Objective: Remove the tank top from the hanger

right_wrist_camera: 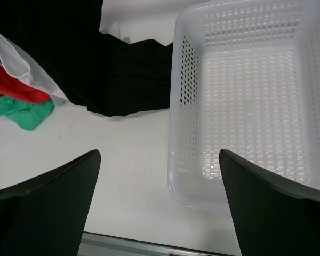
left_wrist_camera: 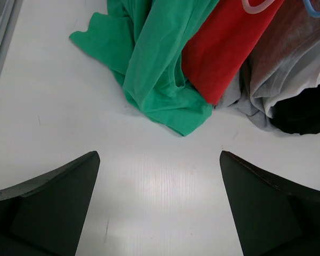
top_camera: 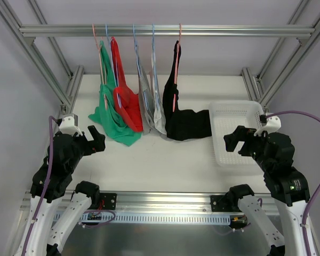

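Across the far half of the table [top_camera: 165, 160], under the metal rail [top_camera: 202, 30] and left of the basket [top_camera: 232, 113], the tank tops [top_camera: 184, 122] hang on thin hangers [top_camera: 174, 90], with their hems resting on the table. They look light, soft and limp, so a shoulder strap near the hanger seems best to pinch. The left gripper [top_camera: 98, 140] and right gripper [top_camera: 230, 141] are wide open and empty.
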You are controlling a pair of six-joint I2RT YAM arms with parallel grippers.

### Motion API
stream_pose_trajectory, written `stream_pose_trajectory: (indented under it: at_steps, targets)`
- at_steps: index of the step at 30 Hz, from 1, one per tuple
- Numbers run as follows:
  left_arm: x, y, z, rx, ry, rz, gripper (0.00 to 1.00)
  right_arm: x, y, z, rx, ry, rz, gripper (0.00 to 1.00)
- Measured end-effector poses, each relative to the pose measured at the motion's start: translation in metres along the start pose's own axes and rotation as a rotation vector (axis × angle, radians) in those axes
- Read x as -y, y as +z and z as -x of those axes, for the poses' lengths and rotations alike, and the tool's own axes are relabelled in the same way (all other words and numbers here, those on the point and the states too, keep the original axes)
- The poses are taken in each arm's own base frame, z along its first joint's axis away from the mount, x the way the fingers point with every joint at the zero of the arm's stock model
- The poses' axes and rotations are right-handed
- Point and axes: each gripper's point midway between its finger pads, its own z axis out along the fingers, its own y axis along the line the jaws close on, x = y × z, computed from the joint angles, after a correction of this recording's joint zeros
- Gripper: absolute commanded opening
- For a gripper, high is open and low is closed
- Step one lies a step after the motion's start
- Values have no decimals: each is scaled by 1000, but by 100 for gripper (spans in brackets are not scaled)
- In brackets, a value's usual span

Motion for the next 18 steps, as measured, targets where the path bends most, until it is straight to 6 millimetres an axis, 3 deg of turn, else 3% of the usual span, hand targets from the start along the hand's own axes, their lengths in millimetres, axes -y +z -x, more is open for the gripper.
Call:
stream_pose_trajectory:
  at_steps: [5,11,14,18]
  targets:
    - [0,0,0,1,0,-1,99,-2,1,3,15,4,11,100]
    - [0,1,-2,-5,1,1,99,-35,11,13,22,43,174,100]
    - [-1,2,-3,-8,1,1,99,-67,23,34,-23,71,288,100]
    - [0,2,-5,-13,2,-4,99,-117,43,93,-38,28,363,100]
